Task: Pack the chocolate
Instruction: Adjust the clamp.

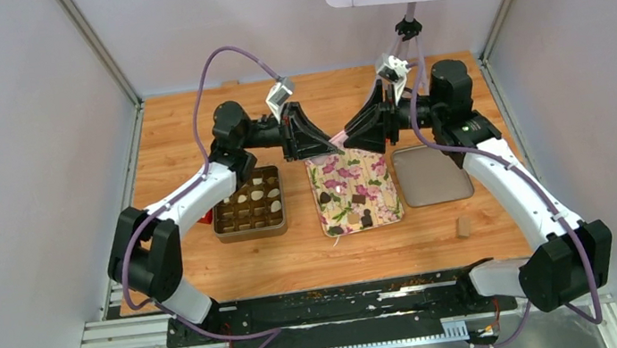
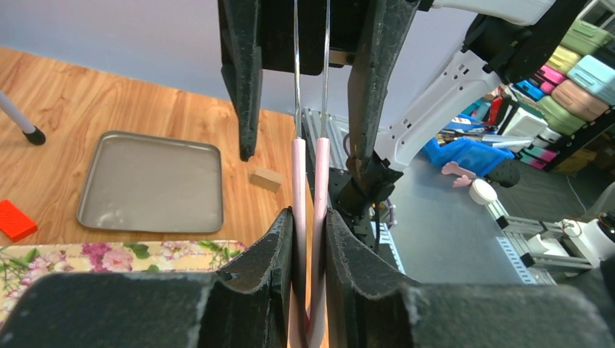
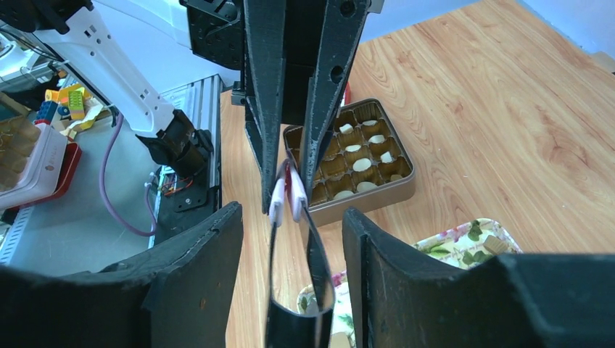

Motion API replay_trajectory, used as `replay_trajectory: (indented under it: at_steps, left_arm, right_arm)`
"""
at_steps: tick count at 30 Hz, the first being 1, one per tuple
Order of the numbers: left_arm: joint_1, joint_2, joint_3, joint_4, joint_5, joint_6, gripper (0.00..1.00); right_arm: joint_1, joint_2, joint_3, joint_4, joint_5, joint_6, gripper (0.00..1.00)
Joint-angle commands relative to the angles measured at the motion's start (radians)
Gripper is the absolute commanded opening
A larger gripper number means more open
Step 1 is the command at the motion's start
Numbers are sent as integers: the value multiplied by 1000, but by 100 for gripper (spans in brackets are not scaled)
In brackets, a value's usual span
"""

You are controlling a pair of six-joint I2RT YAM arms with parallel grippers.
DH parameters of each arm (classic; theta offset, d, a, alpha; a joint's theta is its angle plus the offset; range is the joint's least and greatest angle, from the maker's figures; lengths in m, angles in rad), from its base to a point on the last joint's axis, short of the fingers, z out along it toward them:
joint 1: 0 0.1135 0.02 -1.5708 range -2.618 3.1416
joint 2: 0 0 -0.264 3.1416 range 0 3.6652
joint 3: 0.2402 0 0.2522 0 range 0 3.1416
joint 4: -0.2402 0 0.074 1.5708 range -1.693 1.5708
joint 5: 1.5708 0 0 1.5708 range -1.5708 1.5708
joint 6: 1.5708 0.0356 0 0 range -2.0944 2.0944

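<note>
Above a wooden tabletop (image 1: pixel 184 145) enclosed by grey walls (image 1: pixel 8 177), tongs (image 2: pixel 320 188) are being clamped by the left gripper (image 2: pixel 310 221) and loosely straddled by the right gripper (image 3: pixel 292 217), whose jaws stand parted, while the chocolate (image 1: pixel 359 198) is being kept in a floral tray (image 1: pixel 340 170) and a compartmented box (image 1: pixel 220 230).

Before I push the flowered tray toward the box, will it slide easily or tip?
It would probably slide easily: the flowered tray looks thin and shallow and lies flat on the smooth table. Tipping seems unlikely, as it sits so low. The loose chocolate pieces on it might shift, since the rim looks low.
</note>
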Motion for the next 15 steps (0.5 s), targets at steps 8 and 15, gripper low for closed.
replay_trajectory:
  at_steps: [8,15]
  left_arm:
    - [-4,11,55,9,-17,17,18]
    - [-3,6,69,-129,-23,107,32]
  right_arm:
    - [8,-21,43,25,-10,4,28]
    - [9,-23,45,24,-19,-5,14]
